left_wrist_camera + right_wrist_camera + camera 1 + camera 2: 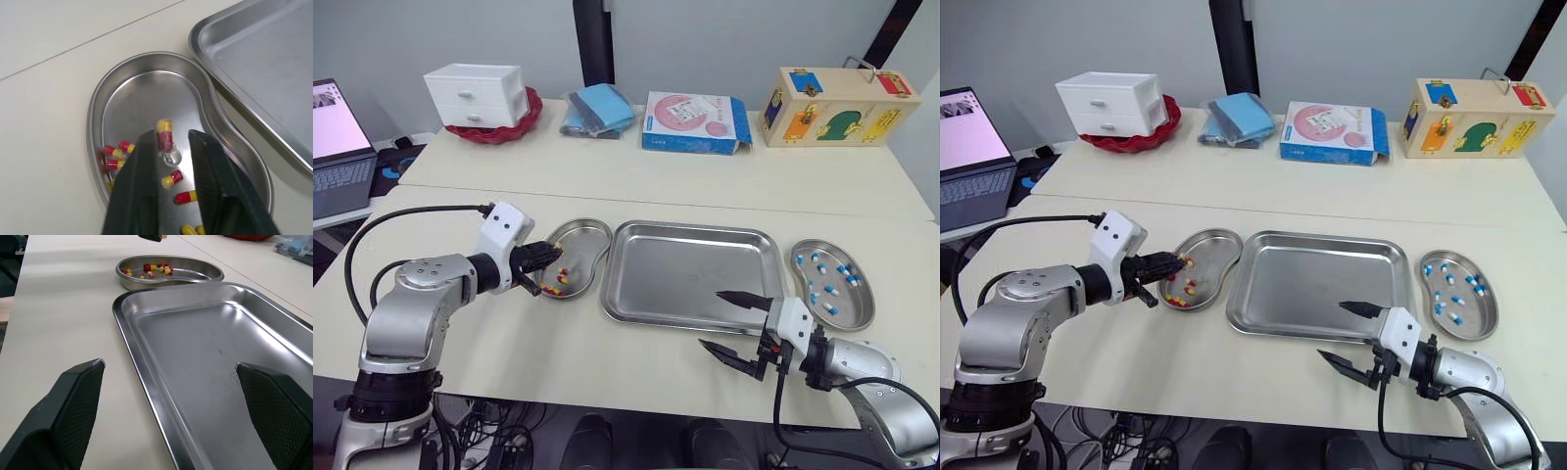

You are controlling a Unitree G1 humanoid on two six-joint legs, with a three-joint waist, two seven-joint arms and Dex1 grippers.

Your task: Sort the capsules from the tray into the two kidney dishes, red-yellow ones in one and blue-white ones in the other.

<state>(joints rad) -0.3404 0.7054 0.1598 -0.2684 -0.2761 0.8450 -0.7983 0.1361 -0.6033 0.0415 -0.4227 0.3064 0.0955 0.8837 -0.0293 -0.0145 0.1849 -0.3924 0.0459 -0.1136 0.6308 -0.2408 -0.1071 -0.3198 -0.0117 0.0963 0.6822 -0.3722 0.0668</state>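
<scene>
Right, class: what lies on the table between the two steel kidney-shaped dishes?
The large rectangular steel tray, holding no capsules, sits between them, as the left eye view shows.

Take the tray (pixel 1317 284) as your mark. Just left of it, your left gripper (pixel 1175 262) hangs over the left kidney dish (pixel 1221 238) of red-yellow capsules (pixel 1185 286). Right of it sits the right kidney dish (pixel 1490 305) of blue-white capsules (pixel 1449 284). At its near edge, your right gripper (pixel 1332 331) gapes wide.

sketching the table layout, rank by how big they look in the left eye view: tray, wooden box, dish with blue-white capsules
1. tray
2. wooden box, though it sits farther back
3. dish with blue-white capsules
</scene>
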